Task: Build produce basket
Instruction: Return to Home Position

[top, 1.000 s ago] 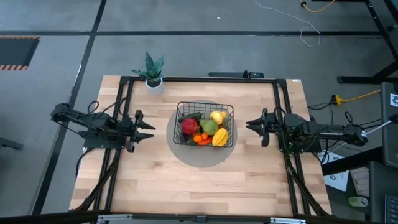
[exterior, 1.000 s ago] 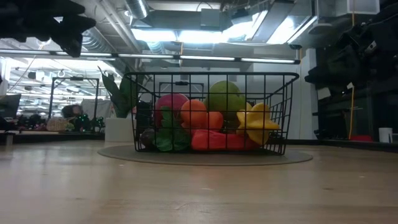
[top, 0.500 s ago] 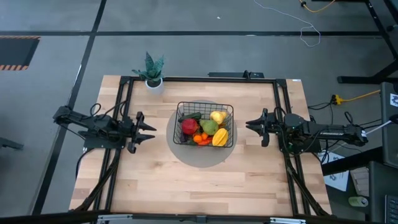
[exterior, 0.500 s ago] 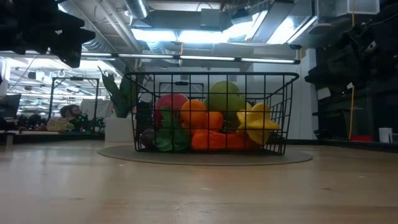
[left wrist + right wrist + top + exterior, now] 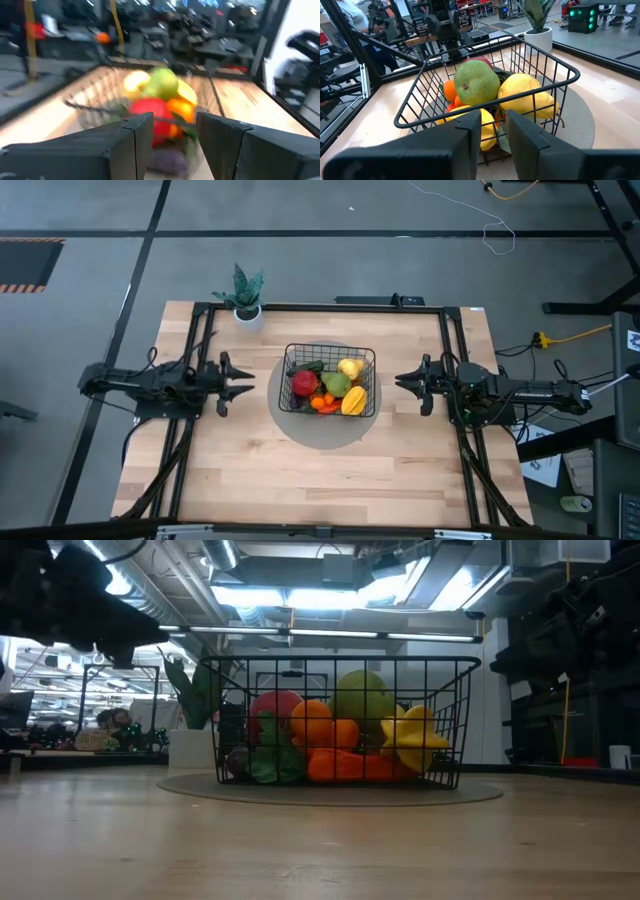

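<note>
The black wire basket (image 5: 330, 378) stands on a grey round disc (image 5: 322, 432) at the table's middle. It holds the produce: a red apple (image 5: 304, 383), a green pear (image 5: 337, 384), yellow fruits (image 5: 353, 402), oranges and a carrot (image 5: 322, 402). My left gripper (image 5: 247, 387) hovers left of the basket, pointing at it, open and empty; its wrist view shows the basket between its fingers (image 5: 135, 135). My right gripper (image 5: 400, 381) waits right of the basket, narrowly open and empty, looking into the basket (image 5: 485, 95) at the pear (image 5: 476, 82).
A potted green plant (image 5: 245, 300) stands at the far left corner. Black frame rails (image 5: 190, 440) (image 5: 466, 450) run along the table's left and right sides under the arms. Bare wood (image 5: 320, 480) lies between the disc and the near edge.
My left arm has swung a little toward the table's far edge and come lower. Its gripper has turned from a slant until it points straight at the basket. The basket, the produce and my right arm have stayed put.
</note>
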